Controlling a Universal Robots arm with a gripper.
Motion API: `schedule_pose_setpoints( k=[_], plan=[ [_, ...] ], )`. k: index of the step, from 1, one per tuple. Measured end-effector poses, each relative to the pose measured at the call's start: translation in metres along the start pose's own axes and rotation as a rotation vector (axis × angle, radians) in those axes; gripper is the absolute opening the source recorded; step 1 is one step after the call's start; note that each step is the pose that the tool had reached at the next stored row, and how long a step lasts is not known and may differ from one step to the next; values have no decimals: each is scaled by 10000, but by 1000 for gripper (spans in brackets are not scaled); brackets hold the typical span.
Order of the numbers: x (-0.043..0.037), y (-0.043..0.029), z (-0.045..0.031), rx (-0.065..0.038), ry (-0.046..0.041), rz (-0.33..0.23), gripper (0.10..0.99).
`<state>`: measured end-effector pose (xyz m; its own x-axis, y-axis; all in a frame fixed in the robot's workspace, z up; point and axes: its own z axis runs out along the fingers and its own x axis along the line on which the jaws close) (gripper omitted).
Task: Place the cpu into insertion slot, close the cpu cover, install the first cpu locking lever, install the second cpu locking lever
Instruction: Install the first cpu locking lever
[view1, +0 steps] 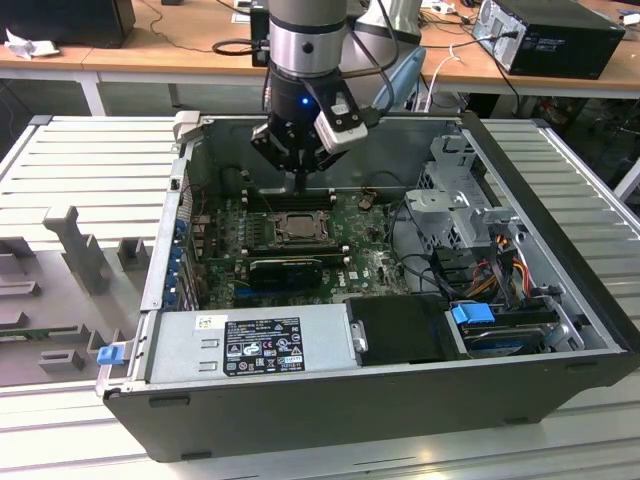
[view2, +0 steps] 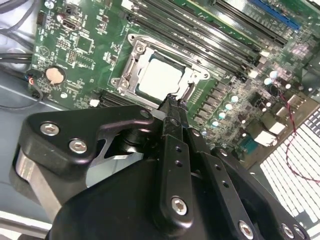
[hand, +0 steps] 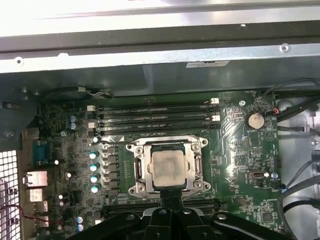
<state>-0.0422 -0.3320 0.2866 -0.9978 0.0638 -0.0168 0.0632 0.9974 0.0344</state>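
- While the arm hangs over it, the open computer case (view1: 330, 400) lies on a slatted table (view1: 80, 150); the exterior view takes it in whole.
- Its green motherboard (hand: 235, 150) covers the case floor, and the first wrist view picks out the long memory slots (hand: 155, 117) next to the socket.
- The gripper (view2: 172, 100) has its jaws pressed together on nothing. Both wrist views put its tip at the socket's edge; I can't tell whether it touches.
- The cpu cover (hand: 140, 170) lies flat, framing the chip.
- The cpu (hand: 167, 167) sits inside the cover's square cut-out.
- A coin battery (hand: 255, 120) sits well apart from the socket.
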Motion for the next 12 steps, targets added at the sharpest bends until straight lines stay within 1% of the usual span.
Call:
schedule_pose_setpoints(
  k=[1, 4, 6, 12],
  plan=[
    [3, -1, 10, -21, -19, -78, 106],
    [18, -2, 28, -32, -118, -163, 106],
    [26, -3, 34, -33, -158, -167, 106],
    [39, -5, 50, -48, -167, -183, 106]
  ],
)
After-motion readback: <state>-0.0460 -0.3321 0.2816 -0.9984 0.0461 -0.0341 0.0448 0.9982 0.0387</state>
